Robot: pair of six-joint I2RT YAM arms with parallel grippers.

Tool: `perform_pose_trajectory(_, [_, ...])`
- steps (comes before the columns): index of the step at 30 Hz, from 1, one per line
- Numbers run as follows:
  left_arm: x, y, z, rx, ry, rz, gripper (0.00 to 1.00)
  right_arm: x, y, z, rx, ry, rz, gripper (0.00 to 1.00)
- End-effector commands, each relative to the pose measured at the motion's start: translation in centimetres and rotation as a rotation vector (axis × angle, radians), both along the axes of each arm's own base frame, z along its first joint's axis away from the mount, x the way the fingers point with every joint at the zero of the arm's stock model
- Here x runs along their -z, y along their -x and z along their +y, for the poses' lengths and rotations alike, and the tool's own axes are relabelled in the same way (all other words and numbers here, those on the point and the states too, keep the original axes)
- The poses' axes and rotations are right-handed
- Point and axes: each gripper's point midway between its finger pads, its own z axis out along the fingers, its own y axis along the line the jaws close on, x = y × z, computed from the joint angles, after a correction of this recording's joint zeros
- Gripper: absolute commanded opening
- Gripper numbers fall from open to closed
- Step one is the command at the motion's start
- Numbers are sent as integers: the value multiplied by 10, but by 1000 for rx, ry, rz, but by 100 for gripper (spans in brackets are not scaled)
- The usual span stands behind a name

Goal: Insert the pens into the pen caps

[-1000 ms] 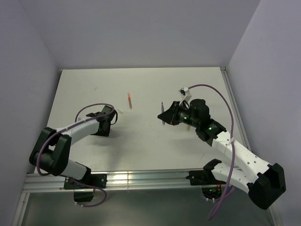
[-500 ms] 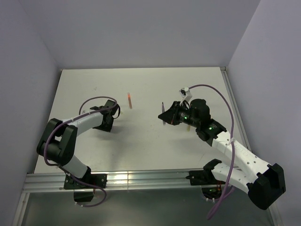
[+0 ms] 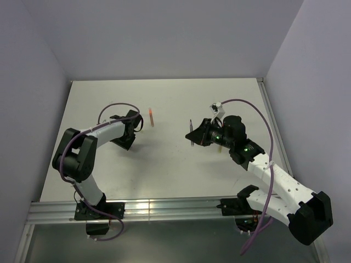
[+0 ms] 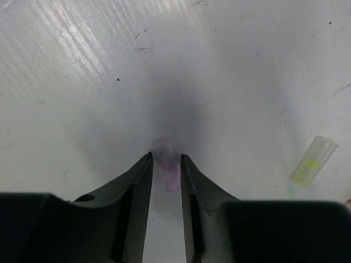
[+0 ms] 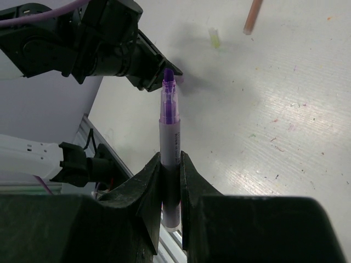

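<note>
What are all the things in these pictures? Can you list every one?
table: one, pale grey-white, under everything
purple pen: one, lilac body with a purple tip, held upright in the right end effector
orange-red pen: one, lying on the table towards the far side, between the two arms
lilac cap: one, pale lilac-pink, on the table between the left end effector's fingers; whether it is gripped cannot be told
yellowish cap: one, clear with yellow-green inside, lying on the table apart from the lilac cap
arms: two, white and black with purple cables, left and right
left end effector: one, black, low over the table
right end effector: one, black, closed on the pen
</note>
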Motion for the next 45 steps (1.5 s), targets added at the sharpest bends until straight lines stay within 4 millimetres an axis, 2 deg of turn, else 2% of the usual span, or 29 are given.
perform_pose_trajectory(1, [34, 26, -3, 38, 27, 147, 33, -12, 1, -1, -11, -24, -56, 0])
perform_pose_trajectory(6, [47, 35, -4, 97, 18, 227, 31, -13, 0, -3, -9, -26, -58, 0])
perform_pose_trajectory(12, [58, 45, -6, 126, 45, 247, 20, -12, 0, -4, -5, -24, -61, 0])
perform_pose_trajectory(13, [58, 45, -7, 134, 48, 249, 16, -12, 0, -4, -7, -25, -60, 0])
perform_pose_trajectory(14, [57, 43, -10, 147, 60, 241, 0, -12, 1, -3, -13, -25, -59, 0])
perform_pose_trajectory(15, [53, 41, -13, 185, 69, 242, 0, -13, 1, -3, -18, -24, -61, 0])
perform_pose_trajectory(19, [10, -1, -31, 316, 95, 90, 0, -18, 6, 2, -70, -36, -67, 0])
perform_pose_trajectory(20, [-22, -17, -38, 382, 101, -16, 0, -26, 10, 7, -111, -60, -87, 0])
perform_pose_trajectory(21, [-40, -26, -43, 418, 103, -81, 0, -30, 11, 10, -134, -76, -97, 0])
perform_pose_trajectory(22, [-66, -45, -55, 459, 130, -194, 0, -34, 12, 14, -154, -86, -99, 0])
perform_pose_trajectory(23, [-100, -52, -60, 541, 136, -289, 0, -38, 17, 17, -192, -100, -101, 0])
perform_pose_trajectory(25, [-145, -64, -78, 635, 184, -411, 0, -47, 17, 22, -222, -119, -111, 0])
perform_pose_trajectory(26, [-170, -69, -84, 695, 184, -483, 0, -53, 19, 25, -248, -133, -125, 0])
perform_pose_trajectory(28, [-200, -71, -100, 785, 235, -578, 0, -61, 18, 31, -272, -154, -126, 0])
perform_pose_trajectory(29, [-235, -76, -108, 834, 245, -716, 0, -67, 17, 34, -282, -165, -139, 0])
perform_pose_trajectory(30, [-253, -75, -115, 871, 275, -801, 0, -64, 18, 40, -305, -170, -114, 0])
perform_pose_trajectory(31, [-256, -65, -126, 945, 338, -863, 0, -71, 17, 45, -317, -180, -122, 0])
perform_pose_trajectory(32, [-286, -56, -129, 985, 365, -982, 0, -75, 16, 49, -327, -188, -127, 0])
perform_pose_trajectory(33, [-315, -56, -134, 1023, 381, -1119, 0, -77, 15, 54, -336, -189, -128, 0])
perform_pose_trajectory(35, [-329, -42, -144, 1112, 456, -1183, 0, -87, 13, 67, -356, -192, -142, 0])
perform_pose_trajectory(36, [-350, -41, -145, 1142, 459, -1292, 0, -85, 10, 72, -358, -189, -128, 0])
perform_pose_trajectory(38, [-354, -27, -151, 1211, 525, -1337, 0, -101, 7, 79, -370, -214, -158, 0])
perform_pose_trajectory(39, [-356, -24, -152, 1237, 544, -1353, 0, -103, 5, 82, -372, -224, -147, 0])
perform_pose_trajectory(40, [-367, -19, -154, 1277, 553, -1422, 0, -108, 4, 84, -378, -236, -158, 0])
perform_pose_trajectory(42, [-365, -9, -163, 1344, 647, -1425, 0, -112, 0, 88, -378, -253, -157, 0])
perform_pose_trajectory(45, [-372, 4, -167, 1397, 724, -1516, 0, -118, -6, 91, -374, -266, -162, 0])
